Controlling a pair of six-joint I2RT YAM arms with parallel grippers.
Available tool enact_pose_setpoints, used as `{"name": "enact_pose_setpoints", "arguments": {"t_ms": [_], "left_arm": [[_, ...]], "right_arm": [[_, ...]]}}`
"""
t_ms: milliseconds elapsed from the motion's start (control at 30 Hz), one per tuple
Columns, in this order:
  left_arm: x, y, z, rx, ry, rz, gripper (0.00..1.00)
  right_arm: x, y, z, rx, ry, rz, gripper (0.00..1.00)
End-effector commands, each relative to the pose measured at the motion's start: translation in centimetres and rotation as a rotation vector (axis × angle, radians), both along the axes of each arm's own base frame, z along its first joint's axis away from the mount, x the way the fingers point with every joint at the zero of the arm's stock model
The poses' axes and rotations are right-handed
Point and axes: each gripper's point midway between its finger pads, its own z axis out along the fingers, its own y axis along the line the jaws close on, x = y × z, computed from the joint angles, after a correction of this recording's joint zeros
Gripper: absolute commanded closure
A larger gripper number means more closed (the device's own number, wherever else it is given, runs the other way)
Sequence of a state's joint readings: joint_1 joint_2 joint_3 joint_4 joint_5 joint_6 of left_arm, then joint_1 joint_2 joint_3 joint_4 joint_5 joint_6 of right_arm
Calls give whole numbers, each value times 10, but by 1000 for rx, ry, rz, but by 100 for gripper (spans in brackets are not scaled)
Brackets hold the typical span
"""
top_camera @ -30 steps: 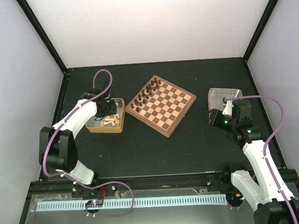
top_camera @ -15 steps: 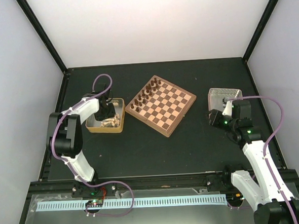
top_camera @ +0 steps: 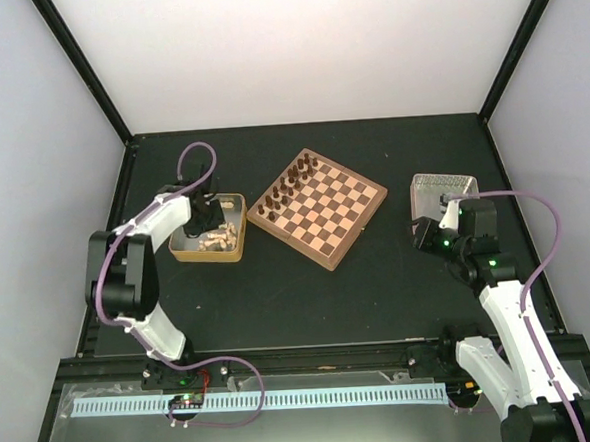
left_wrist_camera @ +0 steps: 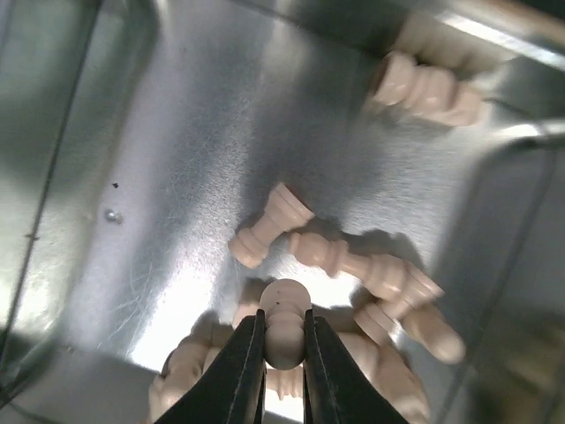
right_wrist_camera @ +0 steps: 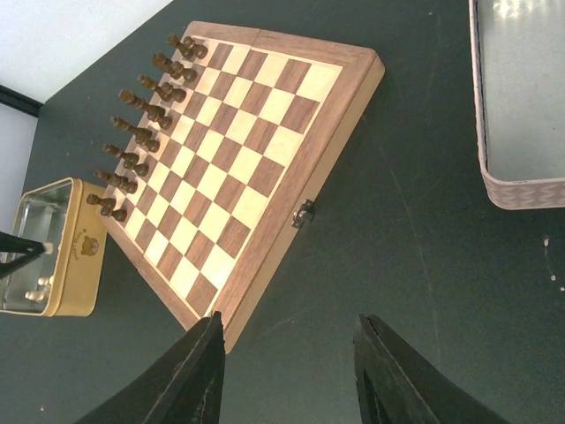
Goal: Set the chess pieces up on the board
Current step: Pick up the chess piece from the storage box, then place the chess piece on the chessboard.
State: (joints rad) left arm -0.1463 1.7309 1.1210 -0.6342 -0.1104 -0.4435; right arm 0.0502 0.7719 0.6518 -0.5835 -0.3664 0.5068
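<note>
Since a moment ago, my left gripper (left_wrist_camera: 284, 329) has closed its jaws, and they now pinch a cream piece (left_wrist_camera: 284, 307) by its neck. My left elbow has also swung a little over the worktop (top_camera: 280, 302). The piece is just above the floor of the tan tray (top_camera: 205, 257), over a heap of other cream pieces (left_wrist_camera: 362, 265) that lie on their sides. Its long axis seems to run in line with my fingers, with the round head poking out past the tips and the base back toward my wrist. I therefore judge it is not hanging base-down, and I will have to turn it before it can stand.

From this grip the board (top_camera: 337, 216) lies to my right, just beside the tray. My left arm is far nearer to it than my right. The dark pieces (top_camera: 291, 181) already stand in two rows along the board's far-left edge, the side toward the tray. The cream ranks probably belong along the opposite edge, so I would have to carry the piece across the whole board.

My right gripper (right_wrist_camera: 290, 322) hangs over bare worktop off the board's near-right side with its jaws spread and nothing between them. The silver tray (right_wrist_camera: 521, 196) is just to its right.
</note>
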Motion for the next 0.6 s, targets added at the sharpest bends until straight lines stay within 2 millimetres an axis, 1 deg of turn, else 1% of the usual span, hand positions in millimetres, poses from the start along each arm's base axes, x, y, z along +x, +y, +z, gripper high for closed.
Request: {"name": "enact_pose_setpoints", "arguments": {"t_ms": [0,133,200,300,367,433,567], "left_arm": [[-6,-17,46,-43,-98,-52,93],[-16,-50,67,-129,-126,-150,92],[-22,-75,75,-181,-137,-220,92],[-31,-118,83,-260,-143,-337,91],[-38,-146,84,-290,-137,-398,91],[-44,-169,78,-297,-120,-446,91],[-57,-210,62,-271,-73,-530,91]], "right_arm": [[-1,0,-2,5,-2,-3,58],[-1,0,-3,12,-1,-5,58],[-2,0,-4,15,2,-7,58],[-3,0,-6,18,6,-10,58],[-4,0,-8,20,9,-14,58],[-4,-1,-10,23,11,-20,58],[-6,-2,-12,21,14,-29,58]]}}
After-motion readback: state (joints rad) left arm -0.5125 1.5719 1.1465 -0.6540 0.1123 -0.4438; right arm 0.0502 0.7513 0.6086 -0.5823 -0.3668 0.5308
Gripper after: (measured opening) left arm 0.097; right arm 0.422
